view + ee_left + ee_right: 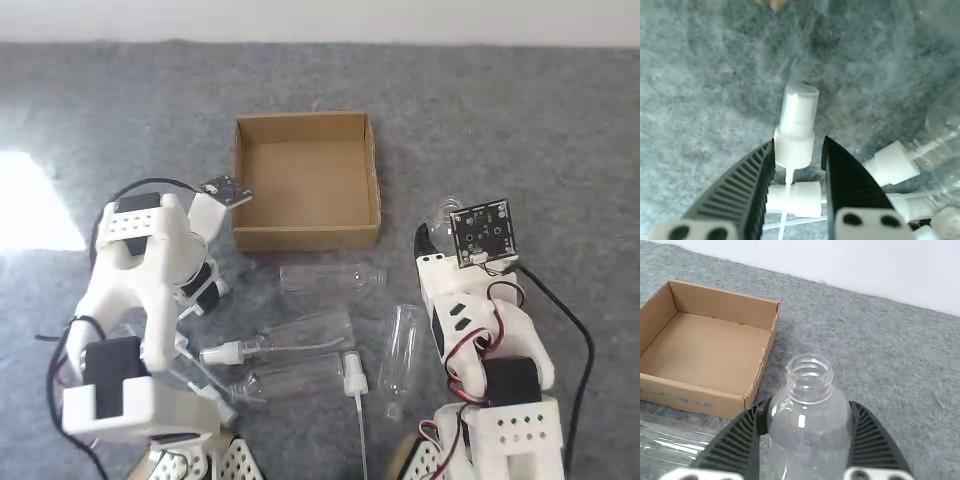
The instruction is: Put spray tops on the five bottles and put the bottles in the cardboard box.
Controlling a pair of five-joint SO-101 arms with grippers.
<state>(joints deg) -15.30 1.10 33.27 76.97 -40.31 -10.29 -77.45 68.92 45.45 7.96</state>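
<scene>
Bottle [809,390] in right gripper [807,410] near cardboard box [700,396]; spray top [799,112] between left gripper's open fingers

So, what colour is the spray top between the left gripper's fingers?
The spray top is white, clearest in the left wrist view.

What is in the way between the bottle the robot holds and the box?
Nothing visible. The right gripper grips the bottle beside the cardboard box; just grey mat lies between them.

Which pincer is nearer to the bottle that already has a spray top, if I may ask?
Left. The left pincer, still open around a spray top, is beside the topped bottle; the right pincer, holding an open bottle, is off by the cardboard box.
</scene>
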